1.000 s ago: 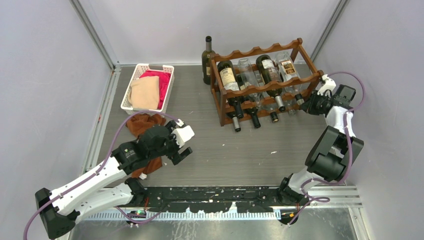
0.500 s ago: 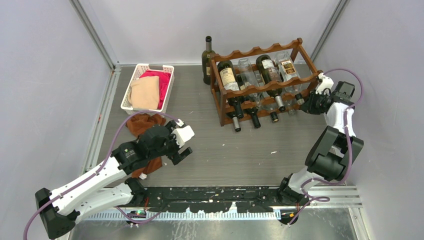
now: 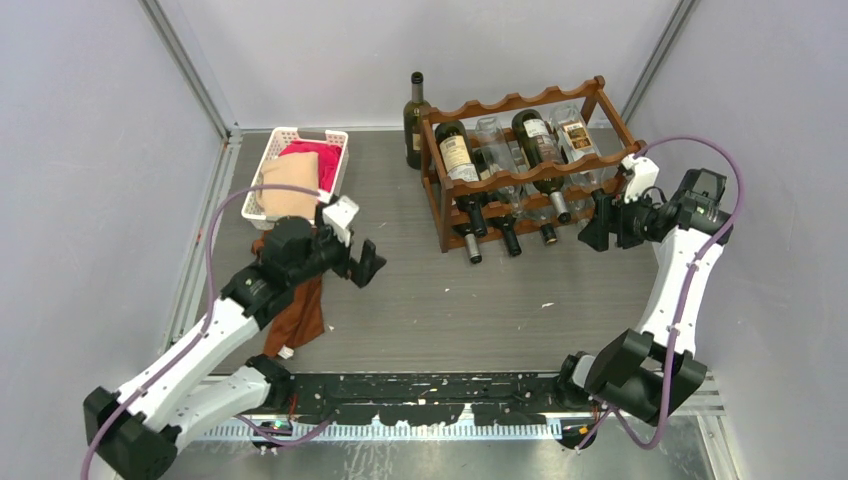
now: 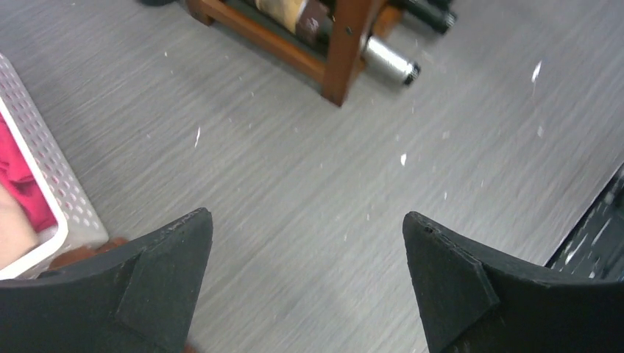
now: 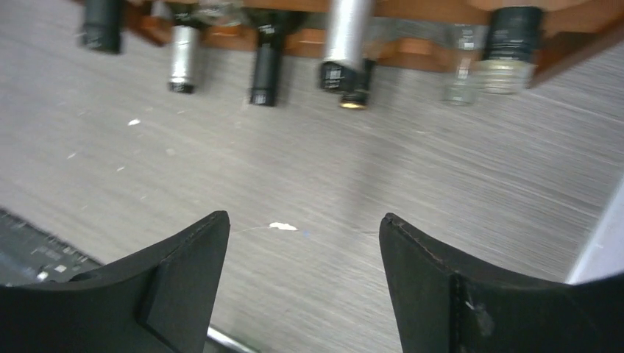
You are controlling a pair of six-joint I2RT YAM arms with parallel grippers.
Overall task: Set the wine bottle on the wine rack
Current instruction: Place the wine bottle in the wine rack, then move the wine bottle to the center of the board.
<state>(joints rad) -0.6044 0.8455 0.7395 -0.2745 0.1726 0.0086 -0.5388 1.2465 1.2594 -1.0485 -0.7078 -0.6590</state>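
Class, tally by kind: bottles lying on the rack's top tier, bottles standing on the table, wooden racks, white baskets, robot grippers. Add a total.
Top-tier bottles: 4
Standing bottle: 1
Wine rack: 1
White basket: 1
Left gripper and right gripper: 2
Total: 9

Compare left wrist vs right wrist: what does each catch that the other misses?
Left wrist only: the white basket with red cloth in it, at the left edge. Right wrist only: a long row of bottle necks poking out of the rack, including a clear glass neck. Both: part of the wine rack, the grey table, and each view's own gripper, left gripper and right gripper, open with nothing between the fingers.
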